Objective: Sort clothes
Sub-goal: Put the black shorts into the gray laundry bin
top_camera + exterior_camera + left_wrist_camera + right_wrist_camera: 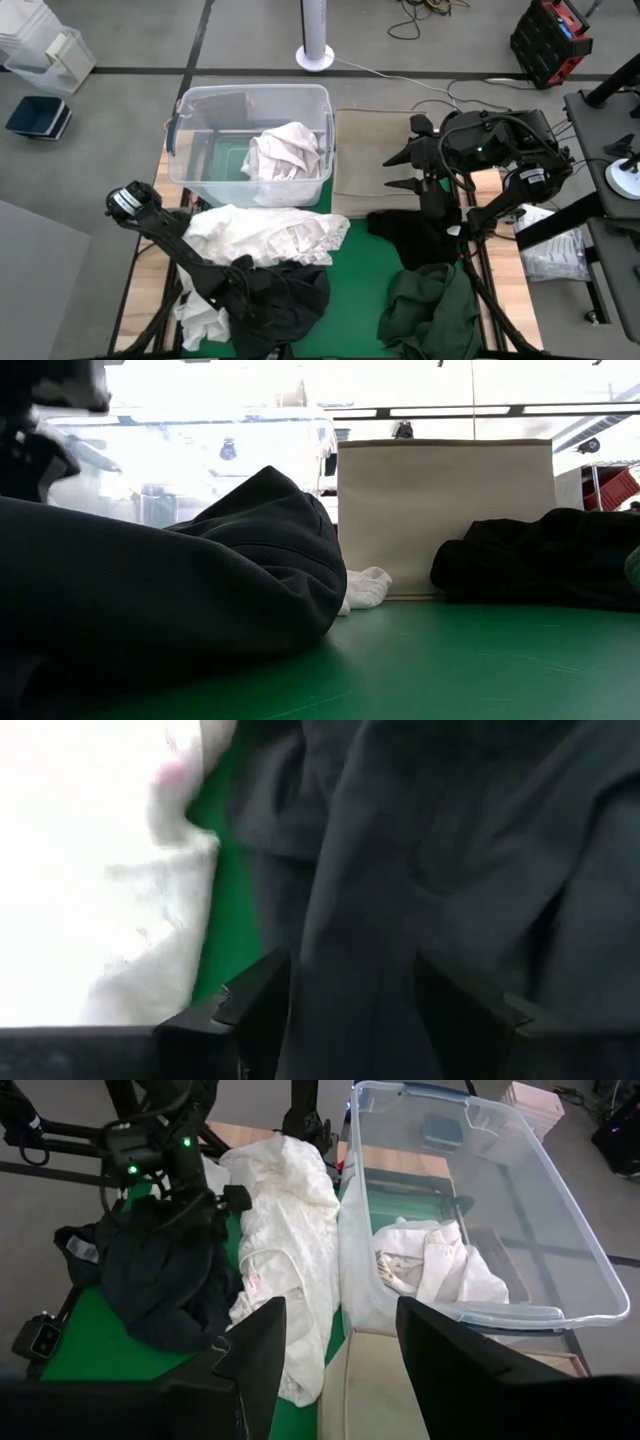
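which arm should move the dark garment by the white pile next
Left. Its end effector is already down on the dark garment, fabric between its fingers. The right end effector hangs open over the beige bin, farther away.

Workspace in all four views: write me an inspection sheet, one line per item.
Surface: flat green table mat, partly bare in the middle.
Job's things: crumpled white garment inside the clear plastic bin; white lacy garment in front of the bin; dark charcoal garment on the left; black garment and dark green garment on the right.
Clutter: beige fabric bin beside the clear one.
Grippers: left gripper open over the charcoal garment; right gripper open, raised over the beige bin.
Cables: loose leads on the floor.
Surroundings: white fan base, red toolbox.
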You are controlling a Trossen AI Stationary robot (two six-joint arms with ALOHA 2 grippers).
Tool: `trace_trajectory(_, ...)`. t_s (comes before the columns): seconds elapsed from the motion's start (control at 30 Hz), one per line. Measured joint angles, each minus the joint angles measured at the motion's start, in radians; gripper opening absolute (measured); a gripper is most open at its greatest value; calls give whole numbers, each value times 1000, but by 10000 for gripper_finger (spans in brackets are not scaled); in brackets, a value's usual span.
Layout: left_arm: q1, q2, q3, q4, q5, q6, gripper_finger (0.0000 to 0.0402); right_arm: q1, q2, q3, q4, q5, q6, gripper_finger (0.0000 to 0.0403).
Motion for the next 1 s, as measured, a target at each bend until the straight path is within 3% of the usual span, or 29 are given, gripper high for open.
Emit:
trace_trajectory(0.3, 1, 0, -108, 194, 56, -45, 150, 0, 0, 0, 3, 0, 0, 178)
trace_trajectory(0.6, 2, -2, -121, 198, 84, -85, 13, 0, 5, 0, 3, 0, 0, 173)
trace_trajectory(0.83, 1, -4, -103, 186, 99, -95, 2, 0, 4, 0, 2, 0, -17, 167)
trace_trajectory(1.0, -1, -19, 6, 123, 114, -31, 1, 0, 4, 0, 2, 1, -25, 169)
